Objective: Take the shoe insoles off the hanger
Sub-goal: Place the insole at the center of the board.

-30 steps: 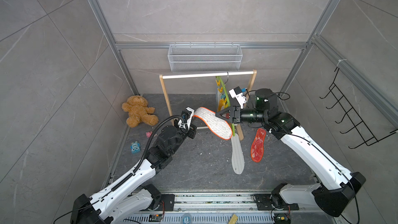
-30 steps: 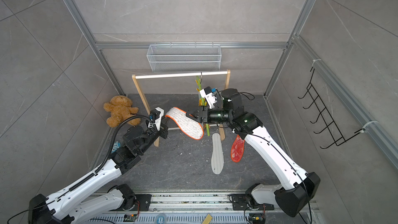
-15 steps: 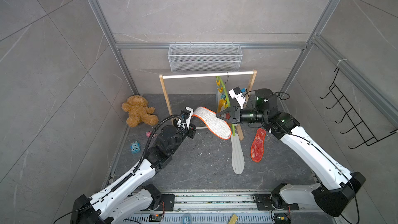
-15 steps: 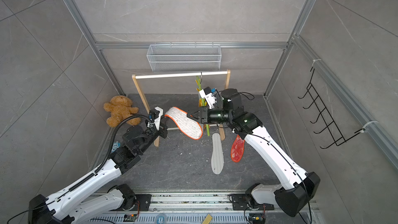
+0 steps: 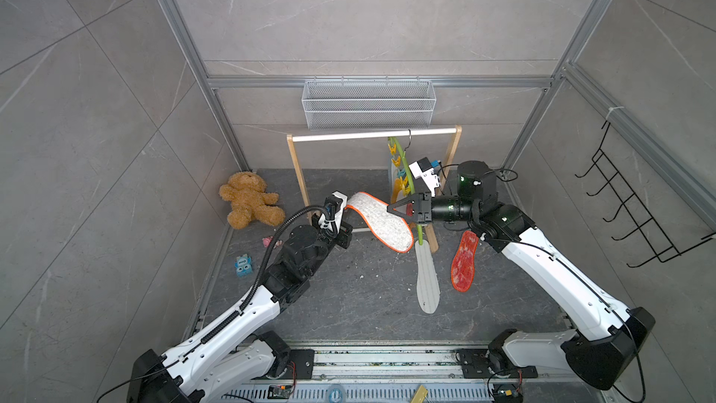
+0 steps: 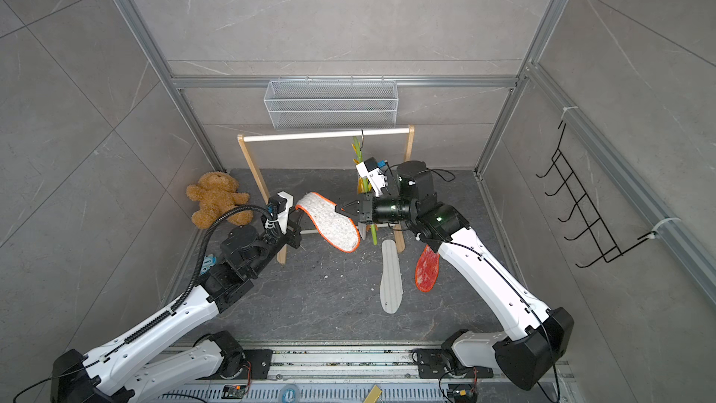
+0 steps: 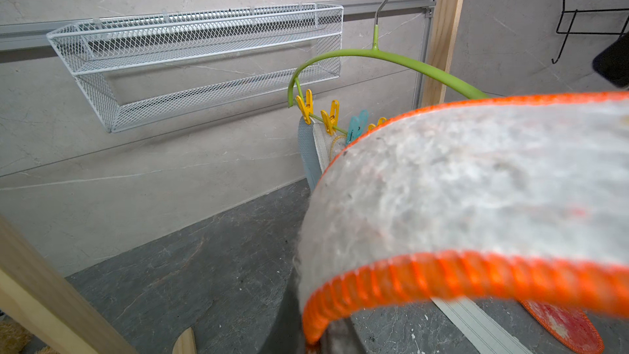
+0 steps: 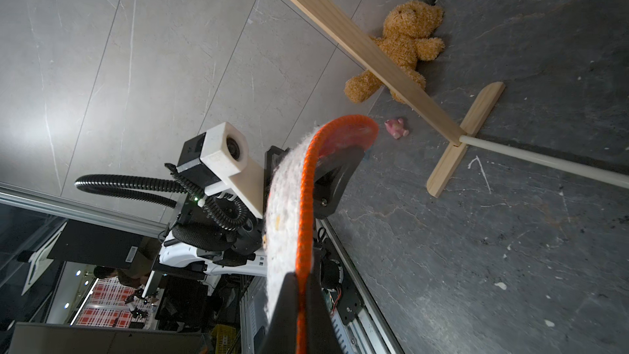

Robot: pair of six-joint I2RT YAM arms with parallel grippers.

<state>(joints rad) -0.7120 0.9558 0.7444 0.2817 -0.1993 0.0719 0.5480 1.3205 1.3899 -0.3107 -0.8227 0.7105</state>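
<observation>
Orange-rimmed insole (image 5: 381, 224) is clamped at one end by closed left fingers (image 8: 335, 178) and mid-length on its side edge by right fingers (image 5: 401, 203).

Back of floor (image 5: 348, 296): rack (image 5: 348, 136), basket (image 5: 368, 104) on wall above. On rack rail, R of ctr: hanger (image 7: 376, 51), clipped insoles (image 7: 308, 154) below. Fwd of rack, in air btw left hand (image 8: 315, 161) & right hand (image 5: 391, 210): raised insole (image 5: 381, 222). By rack's R foot: inner floor insole (image 5: 426, 284), outer floor insole (image 5: 463, 265) just R. L of rack: teddy (image 5: 250, 205).

Hanger (image 7: 374, 56) near end hidden behind insole (image 7: 476, 182) (rim blurred).
</observation>
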